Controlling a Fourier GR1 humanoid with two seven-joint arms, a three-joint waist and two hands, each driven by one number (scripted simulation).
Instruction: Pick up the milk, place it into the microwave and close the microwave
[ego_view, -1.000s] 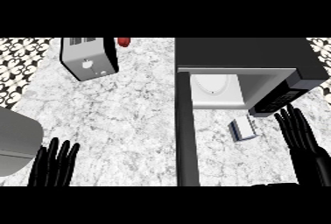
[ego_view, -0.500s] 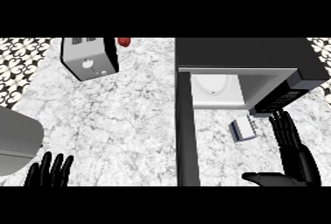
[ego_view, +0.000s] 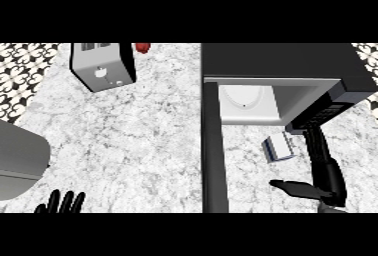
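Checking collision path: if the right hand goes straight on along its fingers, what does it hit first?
Right hand likely meets the microwave's control panel first; milk sits just left of that line. Depth unclear.

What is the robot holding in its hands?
Nothing. The right hand is open beside the milk; the left hand rests open at the lower left.

Bright, even light, counter (ego_view: 140, 135) flatly lit, microwave (ego_view: 280, 65) cavity pale white, its black casing dark
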